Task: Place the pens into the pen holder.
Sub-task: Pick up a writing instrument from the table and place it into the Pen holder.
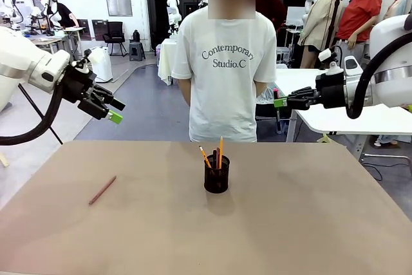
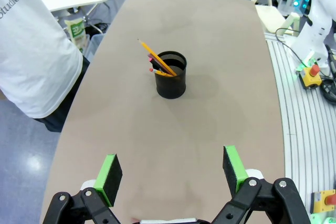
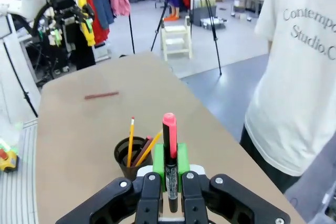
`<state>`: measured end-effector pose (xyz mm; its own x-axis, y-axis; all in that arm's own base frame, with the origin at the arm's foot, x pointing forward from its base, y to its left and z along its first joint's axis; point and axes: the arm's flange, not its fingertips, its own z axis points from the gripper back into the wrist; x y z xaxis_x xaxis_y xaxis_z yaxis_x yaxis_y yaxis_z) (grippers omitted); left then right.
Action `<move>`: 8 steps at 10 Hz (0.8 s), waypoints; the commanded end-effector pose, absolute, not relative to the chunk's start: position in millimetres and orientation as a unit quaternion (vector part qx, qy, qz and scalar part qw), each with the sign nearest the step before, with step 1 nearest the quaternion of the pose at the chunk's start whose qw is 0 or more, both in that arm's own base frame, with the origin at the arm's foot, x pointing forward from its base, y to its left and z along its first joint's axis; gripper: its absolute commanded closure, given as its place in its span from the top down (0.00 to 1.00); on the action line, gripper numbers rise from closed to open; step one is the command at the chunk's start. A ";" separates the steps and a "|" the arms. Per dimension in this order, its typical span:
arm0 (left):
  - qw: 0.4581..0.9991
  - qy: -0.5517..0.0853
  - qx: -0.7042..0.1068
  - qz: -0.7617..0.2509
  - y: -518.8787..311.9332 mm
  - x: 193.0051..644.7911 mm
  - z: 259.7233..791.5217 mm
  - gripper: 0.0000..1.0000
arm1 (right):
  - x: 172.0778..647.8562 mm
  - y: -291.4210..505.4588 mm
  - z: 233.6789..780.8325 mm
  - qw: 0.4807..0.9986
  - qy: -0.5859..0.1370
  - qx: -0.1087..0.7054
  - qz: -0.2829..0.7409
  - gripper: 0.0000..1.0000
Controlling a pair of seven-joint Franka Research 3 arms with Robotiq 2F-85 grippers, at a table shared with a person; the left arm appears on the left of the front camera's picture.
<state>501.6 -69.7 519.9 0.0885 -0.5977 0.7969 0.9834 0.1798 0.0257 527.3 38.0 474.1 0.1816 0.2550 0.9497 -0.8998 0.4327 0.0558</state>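
The black mesh pen holder (image 1: 216,180) (image 2: 171,75) (image 3: 127,157) stands at the table's middle with two yellow-orange pencils (image 1: 220,151) (image 2: 157,61) and two darker sticks in it. A reddish-brown pencil (image 1: 102,190) (image 3: 101,95) lies flat on the left part of the table. My right gripper (image 1: 282,102) (image 3: 170,167) hovers high at the right, shut on a black marker (image 3: 169,148) with a red cap. High at the left, my left gripper (image 1: 116,110) (image 2: 172,174) hangs open and holds nothing, its green pads (image 2: 110,173) wide apart, facing the holder.
A person in a white T-shirt (image 1: 225,69) stands at the far edge of the table (image 1: 309,223), no hands over it. A white table (image 1: 335,117) sits behind at the right. Bare tabletop lies all around the holder.
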 end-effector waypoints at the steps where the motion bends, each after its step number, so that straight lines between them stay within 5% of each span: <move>1: 0.684 -0.345 -0.274 -0.582 -69.0 500.5 520.6 1.00 | 527.3 38.3 474.9 0.696 -0.482 0.323 0.423 0.00; 6: 0.684 -0.345 -0.274 -0.582 -69.0 500.5 520.6 1.00 | 527.4 37.3 472.7 0.694 -0.483 0.331 0.419 0.00; 8: 0.684 -0.345 -0.274 -0.582 -69.0 500.5 520.6 1.00 | 533.9 54.1 464.6 0.626 -0.479 0.385 0.480 0.00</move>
